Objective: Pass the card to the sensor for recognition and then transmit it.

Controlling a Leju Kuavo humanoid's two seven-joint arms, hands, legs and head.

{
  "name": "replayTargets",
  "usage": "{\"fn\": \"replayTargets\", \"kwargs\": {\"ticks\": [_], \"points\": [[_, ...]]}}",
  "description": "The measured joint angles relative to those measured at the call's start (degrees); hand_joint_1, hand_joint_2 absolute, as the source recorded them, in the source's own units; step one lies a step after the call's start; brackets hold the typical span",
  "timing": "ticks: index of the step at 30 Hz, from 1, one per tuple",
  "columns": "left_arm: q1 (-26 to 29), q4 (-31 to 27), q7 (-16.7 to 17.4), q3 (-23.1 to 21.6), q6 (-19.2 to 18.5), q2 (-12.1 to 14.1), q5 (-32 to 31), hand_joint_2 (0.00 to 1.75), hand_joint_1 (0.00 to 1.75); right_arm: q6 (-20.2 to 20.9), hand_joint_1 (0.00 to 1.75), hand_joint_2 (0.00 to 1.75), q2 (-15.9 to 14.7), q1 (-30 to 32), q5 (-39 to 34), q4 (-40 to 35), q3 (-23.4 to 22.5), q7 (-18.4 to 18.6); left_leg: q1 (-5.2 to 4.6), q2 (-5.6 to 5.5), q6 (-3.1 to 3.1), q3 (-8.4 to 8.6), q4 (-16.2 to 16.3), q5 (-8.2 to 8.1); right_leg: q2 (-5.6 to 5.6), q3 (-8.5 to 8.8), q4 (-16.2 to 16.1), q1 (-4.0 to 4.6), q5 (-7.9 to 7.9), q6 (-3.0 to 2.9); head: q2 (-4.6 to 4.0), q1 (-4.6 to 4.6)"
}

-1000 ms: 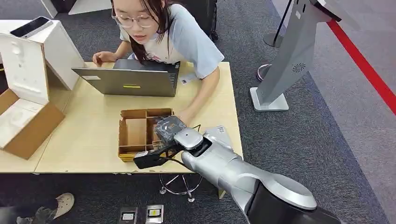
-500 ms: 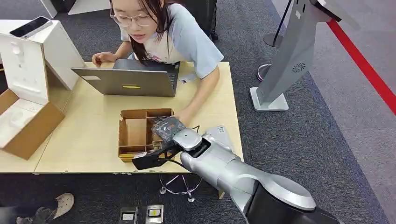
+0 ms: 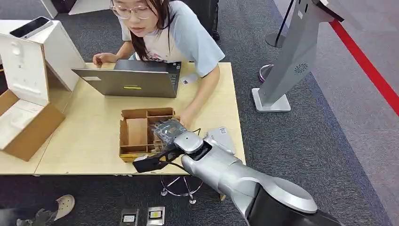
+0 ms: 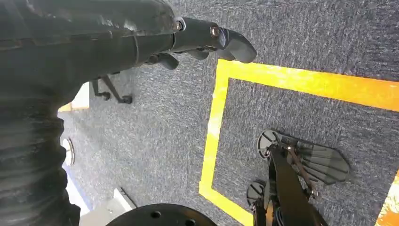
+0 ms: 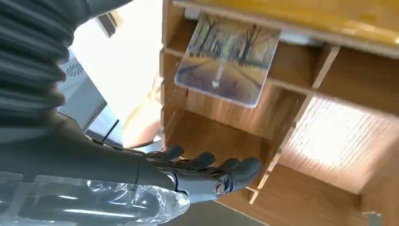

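Card, printed with a tree-lined autumn path and no legible writing, leans in a compartment of the wooden box on the table. Right hand reaches into the box with fingers extended side by side, holding nothing, apart from the card. Left hand hangs over carpet, fingers loosely extended, empty. A person sits at a laptop.

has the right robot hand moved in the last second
Yes, slightly. The right robot hand has shifted toward the middle of the wooden box, judged against the box's dividers.
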Motion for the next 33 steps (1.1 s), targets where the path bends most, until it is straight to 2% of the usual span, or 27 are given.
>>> {"fn": "replayTargets", "kwargs": {"ticks": [16, 17, 19, 20, 33], "points": [[-0.01, 0.00, 0.00, 0.00, -0.02, 0.00, 0.00, 1.75, 0.00, 0.11, 0.00, 1.75, 0.20, 1.15, -0.07, -0.02, 0.02, 0.94, 0.00, 0.00, 0.00, 0.00, 0.00, 0.00, 0.00, 0.00, 0.00, 0.00, 0.00, 0.00, 0.00, 0.00], [-0.01, 0.00, 0.00, 0.00, -0.02, 0.00, 0.00, 1.75, 0.00, 0.11, 0.09, 1.75, 0.20, 1.14, -0.11, -0.02, 0.02, 0.98, 0.00, 0.00, 0.00, -0.01, 0.00, 0.00, 0.00, 0.00, 0.00, 0.00, 0.00, 0.00, 0.00, 0.00], [-0.01, 0.00, 0.00, 0.00, -0.04, 0.00, -0.02, 1.75, 0.00, 0.09, 0.58, 1.75, 0.20, 1.08, -0.15, -0.02, 0.02, 1.07, 0.00, 0.00, 0.00, 0.00, 0.00, 0.00, 0.00, 0.00, 0.00, 0.00, 0.00, 0.00, 0.00, 0.00], [-0.01, 0.00, 0.00, 0.00, -0.04, 0.00, -0.02, 1.75, 0.00, 0.11, 1.75, 1.75, 0.20, 1.02, -0.20, -0.02, 0.02, 1.09, 0.00, 0.00, 0.00, -0.01, 0.00, 0.00, 0.00, 0.00, 0.00, 0.00, 0.00, 0.00, 0.00, 0.00], [-0.01, 0.00, -0.02, 0.00, -0.35, 0.00, -0.39, 1.75, 0.00, 0.61, 1.75, 1.75, 0.20, 0.43, -0.74, -0.02, 0.02, 1.44, 0.00, 0.00, 0.00, 0.00, 0.00, 0.00, 0.00, 0.00, 0.01, 0.00, 0.00, 0.00, 0.00, 0.00]]}}
